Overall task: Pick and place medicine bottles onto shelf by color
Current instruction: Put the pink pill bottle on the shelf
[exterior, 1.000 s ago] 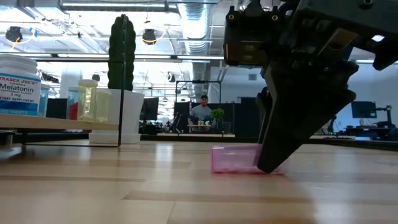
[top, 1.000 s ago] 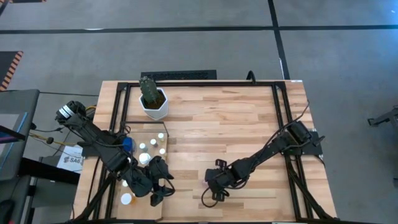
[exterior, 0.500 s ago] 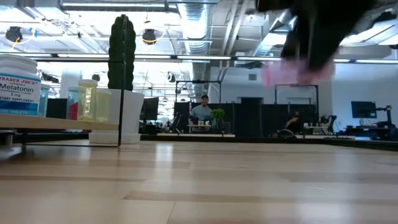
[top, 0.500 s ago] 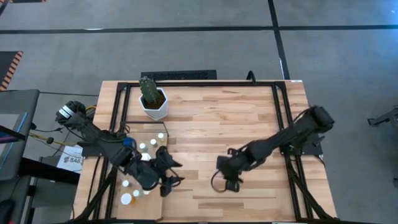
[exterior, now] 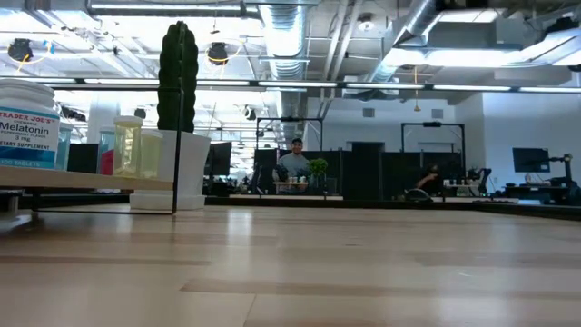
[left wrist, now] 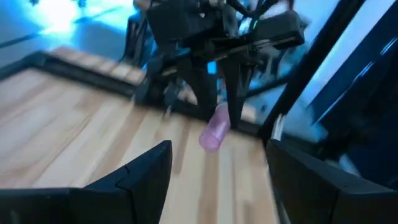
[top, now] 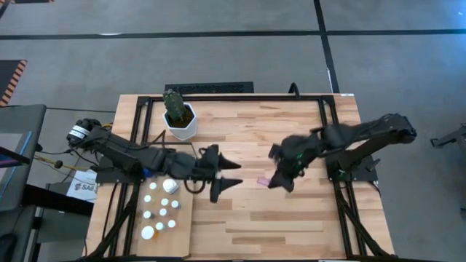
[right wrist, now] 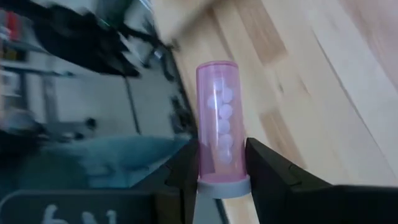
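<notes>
While the plank tabletop point(top: 291, 218) fills the middle of the high view, the pale shelf point(top: 182, 225) lies at its lower left, carrying a cluster of white-capped medicine bottles point(top: 162, 212); in the low view the same shelf shows at the left edge with a melatonin bottle point(exterior: 27, 123) and a clear yellowish bottle point(exterior: 127, 145) on it; a white pot point(top: 180, 125) with a cactus point(top: 173, 104) stands in the upper left of the table; the left gripper point(top: 231, 175) reaches out left of centre, its fingers spread wide with nothing between them; the right gripper point(top: 275, 177) hangs just right of centre, its fingers point(right wrist: 267, 165) closed narrowly on the pink bottle point(right wrist: 217, 124) near its capped end; that bottle shows as a small pink speck at the frame's centre in the high view, and lies between the two grippers, the left one's spread tips pointing at it.
</notes>
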`<action>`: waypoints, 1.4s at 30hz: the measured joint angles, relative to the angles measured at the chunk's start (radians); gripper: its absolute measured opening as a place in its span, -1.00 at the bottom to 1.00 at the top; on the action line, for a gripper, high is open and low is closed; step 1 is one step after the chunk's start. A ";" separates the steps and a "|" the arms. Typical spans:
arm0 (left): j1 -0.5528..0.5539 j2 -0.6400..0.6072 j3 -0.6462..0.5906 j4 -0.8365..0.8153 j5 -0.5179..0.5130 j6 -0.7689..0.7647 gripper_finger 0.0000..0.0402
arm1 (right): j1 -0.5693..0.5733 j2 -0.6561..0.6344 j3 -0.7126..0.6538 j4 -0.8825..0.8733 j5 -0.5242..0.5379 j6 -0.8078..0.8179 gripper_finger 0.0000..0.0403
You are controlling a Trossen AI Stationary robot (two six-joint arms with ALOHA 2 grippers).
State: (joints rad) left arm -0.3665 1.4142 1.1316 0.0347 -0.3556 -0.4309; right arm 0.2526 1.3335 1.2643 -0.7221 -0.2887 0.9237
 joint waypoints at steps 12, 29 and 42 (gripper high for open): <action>0.145 0.072 0.000 0.403 0.140 -0.226 0.23 | -0.095 0.030 0.365 -0.185 0.000 -0.192 -0.34; 0.161 0.153 0.001 0.547 0.180 -0.340 0.18 | -0.164 0.234 0.673 -0.493 0.001 -0.426 -0.34; 0.160 0.151 0.000 0.541 0.187 -0.342 -0.22 | -0.153 0.234 0.675 -0.493 0.006 -0.439 -0.34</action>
State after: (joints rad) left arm -0.2062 1.5650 1.1320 0.5752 -0.1681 -0.7726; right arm 0.1001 1.5680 1.9392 -1.2148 -0.2829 0.4850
